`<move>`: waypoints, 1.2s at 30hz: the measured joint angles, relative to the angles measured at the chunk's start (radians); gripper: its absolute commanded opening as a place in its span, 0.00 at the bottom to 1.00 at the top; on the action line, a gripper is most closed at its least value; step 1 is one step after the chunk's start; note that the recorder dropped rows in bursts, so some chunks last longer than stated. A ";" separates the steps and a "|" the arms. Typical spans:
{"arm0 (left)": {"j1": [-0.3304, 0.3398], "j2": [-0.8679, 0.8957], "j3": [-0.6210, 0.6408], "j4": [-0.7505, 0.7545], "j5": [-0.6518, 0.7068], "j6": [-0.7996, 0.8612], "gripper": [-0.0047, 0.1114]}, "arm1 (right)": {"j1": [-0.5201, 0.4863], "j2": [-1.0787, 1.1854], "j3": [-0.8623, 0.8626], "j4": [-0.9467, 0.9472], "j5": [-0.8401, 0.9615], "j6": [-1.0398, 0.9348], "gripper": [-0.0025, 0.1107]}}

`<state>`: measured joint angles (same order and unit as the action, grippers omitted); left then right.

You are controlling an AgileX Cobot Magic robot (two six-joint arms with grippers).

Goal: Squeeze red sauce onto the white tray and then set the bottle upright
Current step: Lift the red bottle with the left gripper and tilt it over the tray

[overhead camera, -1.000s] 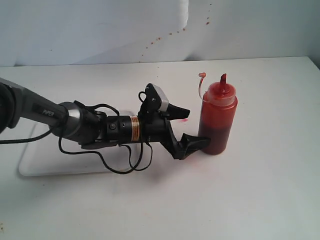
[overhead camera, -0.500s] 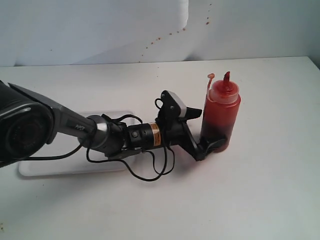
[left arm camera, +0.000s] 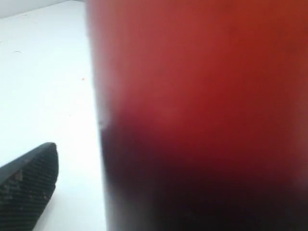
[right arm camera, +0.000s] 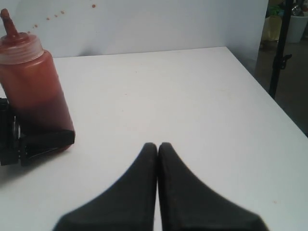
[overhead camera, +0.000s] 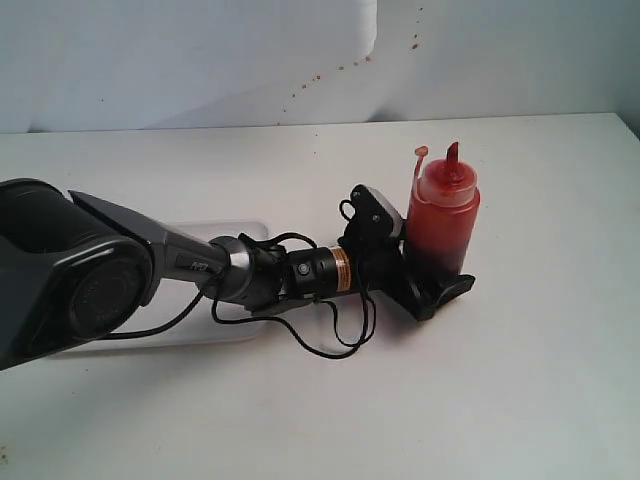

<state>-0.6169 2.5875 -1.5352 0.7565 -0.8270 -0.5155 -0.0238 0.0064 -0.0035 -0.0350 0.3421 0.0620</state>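
The bottle (overhead camera: 441, 212) stands upright on the table, tinted red, with darker sauce in its lower part and its tethered tip cap (overhead camera: 421, 153) hanging off the nozzle. My left gripper (overhead camera: 441, 276) is open and straddles the bottle's base. One finger (overhead camera: 450, 291) lies in front of the bottle and the other is hidden behind it. The left wrist view is filled by the bottle (left arm camera: 202, 96), with a gap between it and the one visible finger (left arm camera: 29, 190). The white tray (overhead camera: 222, 231) is mostly hidden behind the left arm, and no red sauce shows on it. My right gripper (right arm camera: 158, 147) is shut and empty, to one side of the bottle (right arm camera: 36, 91).
Small red splatter marks (overhead camera: 340, 68) dot the white back wall. The table's far edge (right arm camera: 250, 72) drops off beyond the right gripper, with a dark stand (right arm camera: 281, 48) past it. Black cables (overhead camera: 335, 335) loop under the left wrist.
The left arm has reached further right, bringing its open fingers from beside the bottle to either side of its base. The bottle shifted slightly and stays upright.
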 measured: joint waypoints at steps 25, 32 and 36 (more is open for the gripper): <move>0.001 -0.278 0.016 0.375 0.088 -0.097 0.04 | 0.000 0.000 0.000 0.000 0.000 0.000 0.02; 0.068 -0.605 0.238 0.488 0.097 -0.123 0.04 | 0.000 0.000 0.000 0.000 0.000 0.000 0.02; 0.196 -0.805 0.409 0.508 0.101 -0.123 0.04 | 0.000 0.000 0.000 0.000 0.000 0.000 0.02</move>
<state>-0.4207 1.7828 -1.1262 1.2644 -0.7257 -0.6382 -0.0238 0.0064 -0.0035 -0.0350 0.3421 0.0620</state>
